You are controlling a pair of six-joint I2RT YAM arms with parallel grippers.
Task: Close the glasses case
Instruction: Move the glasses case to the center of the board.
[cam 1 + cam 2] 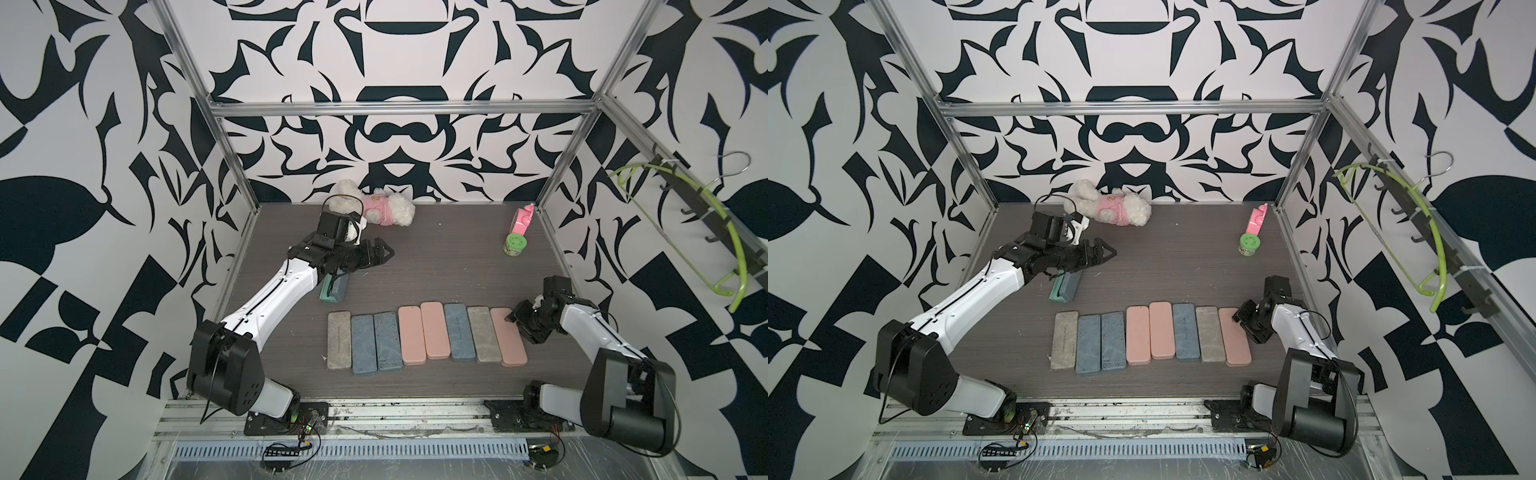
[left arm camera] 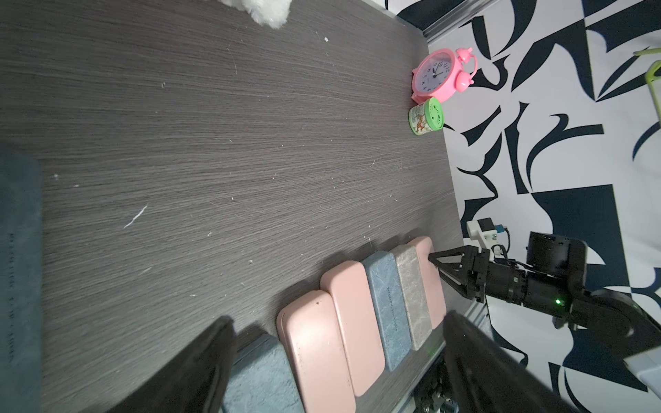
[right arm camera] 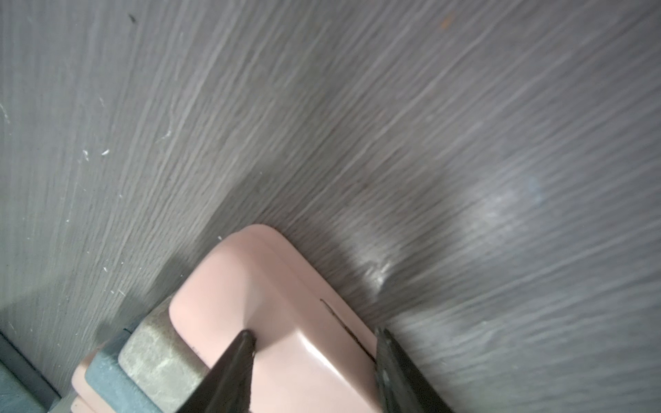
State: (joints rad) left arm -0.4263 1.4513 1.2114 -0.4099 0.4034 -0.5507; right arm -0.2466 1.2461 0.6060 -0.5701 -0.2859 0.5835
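Eight closed cases [image 1: 434, 332] lie in a row at the desk's [image 1: 436, 266] 6 o'clock. At the row's 3 o'clock end the right gripper [image 3: 314, 332] stands partly open, one fingertip [image 3: 243, 343] on the lid of the last pink case [image 3: 286, 304], its partner at that case's side; no firm grip shows. Apart from the row, at 10 o'clock, a teal case [image 1: 333, 287] lies seemingly ajar beneath the left gripper [image 1: 384, 248], which hangs wide open, holding nothing.

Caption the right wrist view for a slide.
Right gripper over the end of the pink glasses case, one fingertip on its top, one at its edge, gray case alongside.
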